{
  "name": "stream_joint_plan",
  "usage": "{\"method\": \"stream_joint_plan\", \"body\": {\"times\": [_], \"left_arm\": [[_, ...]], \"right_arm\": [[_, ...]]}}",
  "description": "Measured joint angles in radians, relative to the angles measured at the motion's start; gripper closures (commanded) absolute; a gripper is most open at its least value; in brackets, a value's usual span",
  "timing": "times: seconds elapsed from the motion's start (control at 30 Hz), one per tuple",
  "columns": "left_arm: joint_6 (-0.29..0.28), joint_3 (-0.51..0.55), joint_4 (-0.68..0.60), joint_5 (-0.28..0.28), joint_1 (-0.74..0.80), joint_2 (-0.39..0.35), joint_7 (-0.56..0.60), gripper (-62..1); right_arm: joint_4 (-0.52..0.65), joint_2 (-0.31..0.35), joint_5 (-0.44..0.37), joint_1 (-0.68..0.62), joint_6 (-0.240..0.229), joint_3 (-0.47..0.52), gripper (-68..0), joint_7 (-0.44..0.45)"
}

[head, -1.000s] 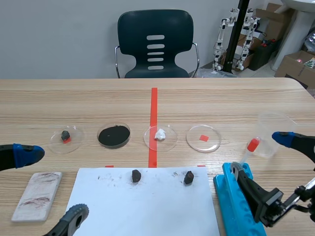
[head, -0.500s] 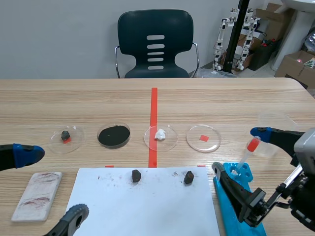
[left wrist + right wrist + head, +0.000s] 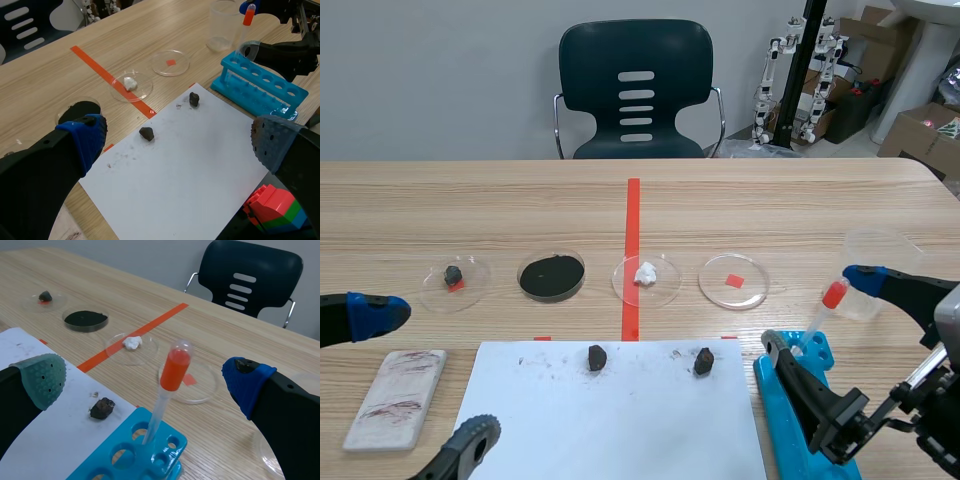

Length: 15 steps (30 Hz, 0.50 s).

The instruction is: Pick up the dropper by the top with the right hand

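between the wide-open, empty fingers of the right gripper [image 3: 145,379] the dropper [image 3: 174,371] stands tilted in the blue rack [image 3: 135,418], its red bulb touching neither pad; the left gripper [image 3: 178,143] gapes empty too.

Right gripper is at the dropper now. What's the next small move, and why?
Probably close the right gripper on the red top of the dropper. Its fingers stand open on either side of that top with nothing gripped, and the dropper leans in the blue rack, so a gentle squeeze should come before any lift.
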State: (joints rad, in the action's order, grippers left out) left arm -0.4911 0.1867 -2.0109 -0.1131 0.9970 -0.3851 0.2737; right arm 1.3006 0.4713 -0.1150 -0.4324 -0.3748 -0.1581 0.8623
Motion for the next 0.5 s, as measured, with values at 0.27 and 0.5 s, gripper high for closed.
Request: {"method": "stream_joint_plan", "body": {"times": [0.27,0.5], "left_arm": [[0.0,0.0,0.0,0.0,0.0,0.0,0.0,-60.5],[0.0,0.0,0.0,0.0,0.0,0.0,0.0,-60.5]], "right_arm": [[0.0,0.0,-0.035,0.002,-0.007,0.001,-58.6,-0.014],[0.0,0.0,-0.035,0.002,-0.007,0.001,-49.3,-0.014]]}}
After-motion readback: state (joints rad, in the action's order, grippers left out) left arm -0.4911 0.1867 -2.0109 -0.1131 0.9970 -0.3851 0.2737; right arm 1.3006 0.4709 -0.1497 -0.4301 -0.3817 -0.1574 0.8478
